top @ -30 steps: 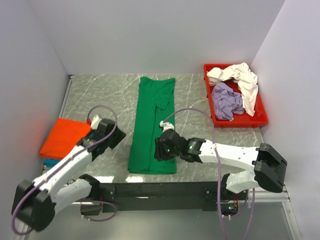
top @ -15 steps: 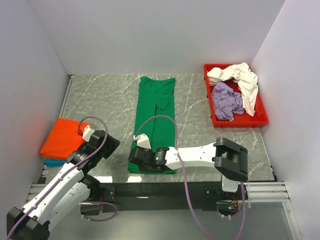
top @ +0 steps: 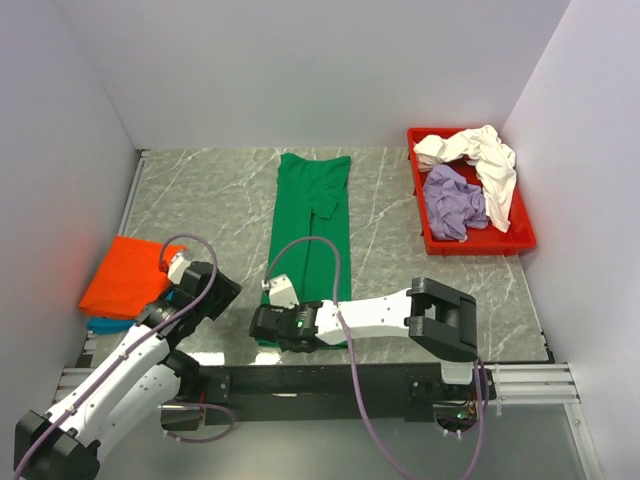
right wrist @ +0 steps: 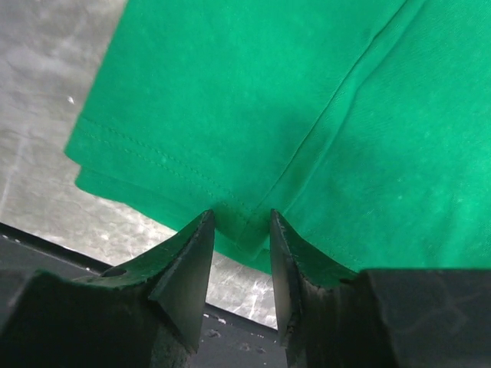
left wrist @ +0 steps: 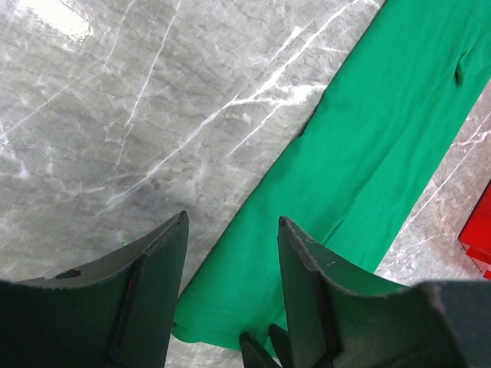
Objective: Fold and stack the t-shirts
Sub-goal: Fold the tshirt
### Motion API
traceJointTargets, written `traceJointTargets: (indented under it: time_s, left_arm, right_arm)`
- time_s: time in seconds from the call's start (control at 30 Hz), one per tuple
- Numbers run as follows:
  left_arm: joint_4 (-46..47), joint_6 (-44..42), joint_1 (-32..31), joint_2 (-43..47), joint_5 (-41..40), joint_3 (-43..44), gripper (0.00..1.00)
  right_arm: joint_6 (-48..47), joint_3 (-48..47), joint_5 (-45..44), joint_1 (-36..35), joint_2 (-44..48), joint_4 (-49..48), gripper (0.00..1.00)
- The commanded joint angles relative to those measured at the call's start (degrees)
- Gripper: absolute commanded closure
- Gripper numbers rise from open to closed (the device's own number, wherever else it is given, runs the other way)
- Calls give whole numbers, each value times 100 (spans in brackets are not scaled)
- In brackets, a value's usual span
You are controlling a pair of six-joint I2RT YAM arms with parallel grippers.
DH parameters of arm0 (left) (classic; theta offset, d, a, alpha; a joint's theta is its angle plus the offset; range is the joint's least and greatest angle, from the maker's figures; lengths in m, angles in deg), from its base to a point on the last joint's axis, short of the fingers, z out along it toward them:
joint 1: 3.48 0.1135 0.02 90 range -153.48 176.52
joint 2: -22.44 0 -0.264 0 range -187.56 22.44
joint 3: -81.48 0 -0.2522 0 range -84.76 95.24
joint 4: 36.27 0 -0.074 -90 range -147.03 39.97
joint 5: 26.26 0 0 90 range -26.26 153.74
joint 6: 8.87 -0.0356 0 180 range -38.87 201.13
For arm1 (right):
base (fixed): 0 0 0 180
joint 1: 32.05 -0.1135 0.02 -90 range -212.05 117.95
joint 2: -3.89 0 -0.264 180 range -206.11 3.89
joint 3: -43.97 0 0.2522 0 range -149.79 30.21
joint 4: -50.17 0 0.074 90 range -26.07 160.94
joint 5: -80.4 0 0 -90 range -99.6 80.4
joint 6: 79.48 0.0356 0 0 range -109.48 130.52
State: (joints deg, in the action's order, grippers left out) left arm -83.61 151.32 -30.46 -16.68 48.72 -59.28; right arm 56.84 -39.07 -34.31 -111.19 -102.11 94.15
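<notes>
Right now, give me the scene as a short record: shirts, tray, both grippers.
green shirt: folded into a long strip, mid-table
orange shirt: folded, on teal shirt, left edge
tray: far right, holds white shirt and lavender shirt, crumpled
left gripper: open, empty, beside green shirt
right gripper: open, at green shirt's near hem

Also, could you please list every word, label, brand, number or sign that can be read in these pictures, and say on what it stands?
There are none: no word, label, brand, number or sign can be read in any view.
The green t-shirt, the orange t-shirt, the red tray and the marble table all show plain surfaces.
</notes>
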Motion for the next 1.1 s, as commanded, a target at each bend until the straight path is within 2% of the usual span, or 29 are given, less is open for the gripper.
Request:
traceJointTargets:
  time_s: [0.0,0.1,0.23,0.3,0.4,0.5,0.8,0.93,1.07]
  left_arm:
    - [220,-76,-9,-35,70,-95,44]
    - [273,-67,-9,-96,96,-122,44]
    - [326,-76,-9,-105,140,-148,44]
    - [344,-128,-9,-140,167,-139,44]
    - [370,-181,-9,-176,237,-122,44]
    - [414,-269,-9,-228,325,-95,44]
    - [818,-542,-9,-614,974,-218,44]
    - [1029,-542,-9,-756,1274,-438,45]
    - [1178,-533,-17,-747,1546,-710,51]
  right_arm:
    - [131,-192,-157,-76,-44,72,59]
    - [210,-183,-279,-76,26,203,65]
    - [263,-51,-324,-76,289,213,79]
    - [280,10,-333,-76,438,221,92]
    - [333,54,-350,-85,553,239,98]
    - [403,133,-368,-102,738,283,99]
    - [641,572,-122,-146,870,108,99]
    - [614,731,115,-146,931,-191,85]
    - [579,889,238,-146,1151,-315,68]
